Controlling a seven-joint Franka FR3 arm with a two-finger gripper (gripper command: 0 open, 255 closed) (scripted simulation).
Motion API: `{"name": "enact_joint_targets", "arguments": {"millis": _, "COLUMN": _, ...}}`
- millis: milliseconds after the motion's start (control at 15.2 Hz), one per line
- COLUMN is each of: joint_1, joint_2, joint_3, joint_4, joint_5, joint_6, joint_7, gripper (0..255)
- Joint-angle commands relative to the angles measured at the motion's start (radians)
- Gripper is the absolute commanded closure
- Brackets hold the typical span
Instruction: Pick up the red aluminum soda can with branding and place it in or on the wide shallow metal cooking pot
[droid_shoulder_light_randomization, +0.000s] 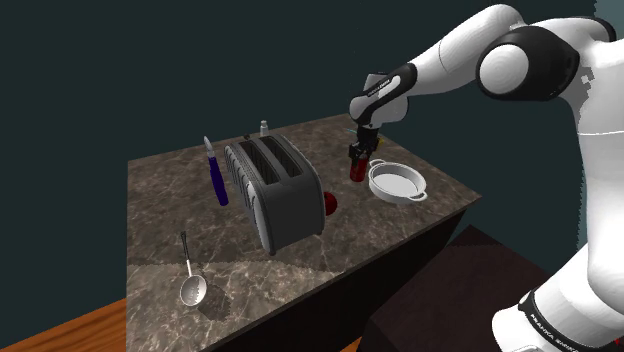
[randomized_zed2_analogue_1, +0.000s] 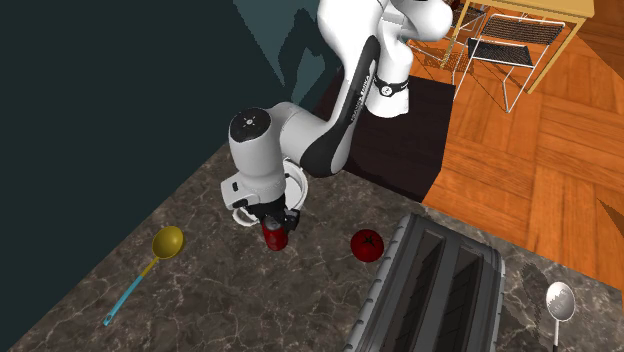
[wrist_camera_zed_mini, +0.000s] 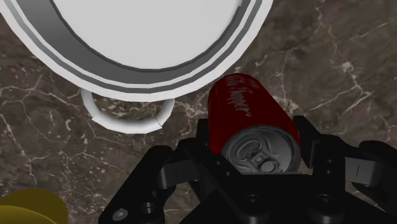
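Your gripper (wrist_camera_zed_mini: 254, 143) is clenched on the red can (wrist_camera_zed_mini: 251, 105), with a black finger (wrist_camera_zed_mini: 202, 137) pressed to each side. The can is upright, its silver top facing the wrist camera. It sits just beside the white shallow pot (droid_shoulder_light_randomization: 395, 183) and outside the rim, close to one loop handle (wrist_camera_zed_mini: 127, 119). You cannot tell whether its base touches the counter (droid_shoulder_light_randomization: 300, 265). The pot's inside shows bare white and it sits near the counter's edge on the stand's side.

Between the can and the toaster (droid_shoulder_light_randomization: 275, 190), which fills the counter's middle, the marble is open. A small red round thing (randomized_zed2_analogue_1: 367, 244) lies there against the toaster's side. A yellow spoon (randomized_zed2_analogue_1: 165, 243) with a blue handle lies by the wall-side edge. A silver ladle (droid_shoulder_light_randomization: 192, 288) lies well apart, toward the corner beyond the toaster.
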Motion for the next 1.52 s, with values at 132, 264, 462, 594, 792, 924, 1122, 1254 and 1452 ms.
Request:
{"name": "enact_joint_targets", "arguments": {"millis": 132, "joint_1": 0.003, "joint_2": -0.026, "joint_3": -0.004, "joint_4": 0.0, "joint_5": -0.006, "joint_6": -0.027, "joint_7": 0.004, "gripper": 255}}
{"name": "enact_joint_targets", "arguments": {"millis": 264, "joint_1": 0.005, "joint_2": -0.043, "joint_3": -0.007, "joint_4": 0.002, "joint_5": -0.01, "joint_6": -0.046, "joint_7": 0.007, "gripper": 255}}
{"name": "enact_joint_targets", "arguments": {"millis": 462, "joint_1": 0.007, "joint_2": -0.067, "joint_3": -0.011, "joint_4": 0.006, "joint_5": -0.016, "joint_6": -0.074, "joint_7": 0.012, "gripper": 255}}
{"name": "enact_joint_targets", "arguments": {"millis": 594, "joint_1": 0.009, "joint_2": -0.083, "joint_3": -0.014, "joint_4": 0.01, "joint_5": -0.02, "joint_6": -0.093, "joint_7": 0.015, "gripper": 255}}
{"name": "enact_joint_targets", "arguments": {"millis": 792, "joint_1": 0.011, "joint_2": -0.106, "joint_3": -0.018, "joint_4": 0.018, "joint_5": -0.026, "joint_6": -0.123, "joint_7": 0.019, "gripper": 255}}
{"name": "enact_joint_targets", "arguments": {"millis": 924, "joint_1": 0.012, "joint_2": -0.12, "joint_3": -0.02, "joint_4": 0.024, "joint_5": -0.03, "joint_6": -0.143, "joint_7": 0.022, "gripper": 255}}
{"name": "enact_joint_targets", "arguments": {"millis": 1122, "joint_1": 0.014, "joint_2": -0.14, "joint_3": -0.023, "joint_4": 0.035, "joint_5": -0.035, "joint_6": -0.174, "joint_7": 0.026, "gripper": 255}}
{"name": "enact_joint_targets", "arguments": {"millis": 1254, "joint_1": 0.015, "joint_2": -0.153, "joint_3": -0.025, "joint_4": 0.044, "joint_5": -0.039, "joint_6": -0.195, "joint_7": 0.029, "gripper": 255}}
{"name": "enact_joint_targets", "arguments": {"millis": 1452, "joint_1": 0.016, "joint_2": -0.167, "joint_3": -0.027, "joint_4": 0.055, "joint_5": -0.043, "joint_6": -0.22, "joint_7": 0.032, "gripper": 255}}
